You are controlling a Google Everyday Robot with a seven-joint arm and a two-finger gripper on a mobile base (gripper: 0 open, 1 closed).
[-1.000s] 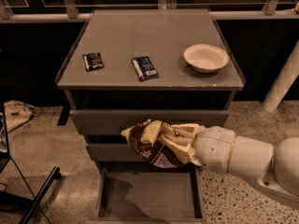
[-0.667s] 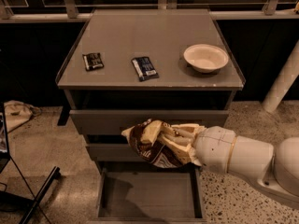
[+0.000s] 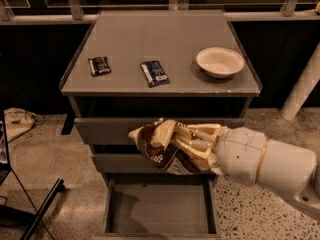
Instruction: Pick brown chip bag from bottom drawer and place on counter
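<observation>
The gripper, clasping the brown chip bag, hangs before the upper drawers. On the counter above, a bowl sits up-right and a blue packet and black packet up-left, with bare surface between them.

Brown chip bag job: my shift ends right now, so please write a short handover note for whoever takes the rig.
Gripper: shut on the brown chip bag, holding it in the air in front of the upper drawer fronts, below counter level.
Bottom drawer: pulled open, the bag is out of it.
Counter: carries a bowl, a dark-blue packet and a black packet.
Done: bag grasped and lifted out of the drawer.
Left: raise the bag over the counter, set it down on a bare part, open the gripper and pull back.
</observation>
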